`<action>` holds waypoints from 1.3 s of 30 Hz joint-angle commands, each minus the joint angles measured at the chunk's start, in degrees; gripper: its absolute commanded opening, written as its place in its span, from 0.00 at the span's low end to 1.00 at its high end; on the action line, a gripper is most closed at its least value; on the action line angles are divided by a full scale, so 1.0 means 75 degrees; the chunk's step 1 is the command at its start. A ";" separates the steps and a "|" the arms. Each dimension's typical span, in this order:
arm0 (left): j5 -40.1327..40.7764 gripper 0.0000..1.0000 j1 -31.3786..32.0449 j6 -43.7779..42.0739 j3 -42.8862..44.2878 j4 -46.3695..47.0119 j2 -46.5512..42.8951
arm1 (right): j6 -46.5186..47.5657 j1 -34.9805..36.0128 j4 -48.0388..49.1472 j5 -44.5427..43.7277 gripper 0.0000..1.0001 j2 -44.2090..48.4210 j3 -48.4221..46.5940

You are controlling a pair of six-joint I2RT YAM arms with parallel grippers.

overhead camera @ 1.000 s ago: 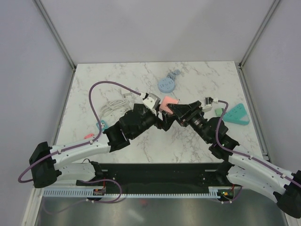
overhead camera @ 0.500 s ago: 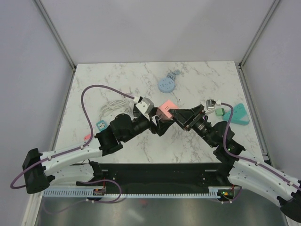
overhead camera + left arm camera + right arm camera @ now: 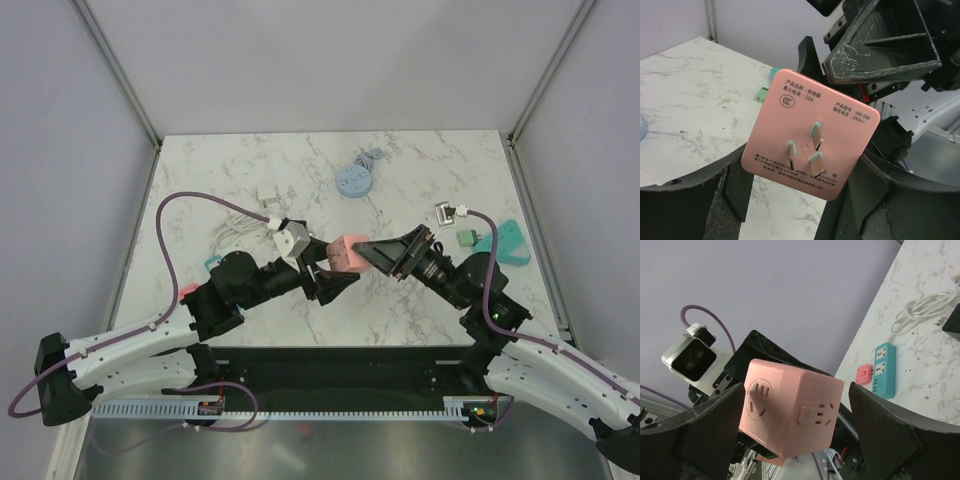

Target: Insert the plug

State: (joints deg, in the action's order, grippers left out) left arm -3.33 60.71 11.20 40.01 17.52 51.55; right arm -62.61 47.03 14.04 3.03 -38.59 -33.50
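Observation:
The plug is a pink cube adapter (image 3: pixel 345 252) held up above the middle of the table. Three metal prongs on its flat face (image 3: pixel 810 135) point at the left wrist camera. My left gripper (image 3: pixel 333 268) is shut on it, with a finger against each side (image 3: pixel 802 172). My right gripper (image 3: pixel 378 250) faces it from the right and stands open. In the right wrist view the cube (image 3: pixel 790 410) sits between the spread right gripper (image 3: pixel 797 390) fingers, with a clear gap on its right side. Its socket faces show there.
A teal power strip (image 3: pixel 505 243) lies at the right edge, with a small green plug (image 3: pixel 466 238) beside it. A second teal strip (image 3: pixel 883 371) and a small pink adapter (image 3: pixel 863 374) lie at the left. A white cable (image 3: pixel 235 228) and a blue round socket (image 3: pixel 354 179) lie farther back.
Both arms have drawn back toward the near edge with the cube between them. The right jaws have spread wider off the cube, and the left jaws have narrowed onto it.

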 commanded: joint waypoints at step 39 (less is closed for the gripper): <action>-0.0376 0.47 -0.0008 -0.0521 0.0478 0.0289 0.0228 | 0.0192 -0.0024 -0.0114 0.2561 0.60 -0.0820 -0.0667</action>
State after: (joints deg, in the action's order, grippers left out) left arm -5.39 60.45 10.41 39.81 15.29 51.37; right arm -60.55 44.66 14.48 11.64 -43.24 -36.38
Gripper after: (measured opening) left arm 0.730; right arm 0.743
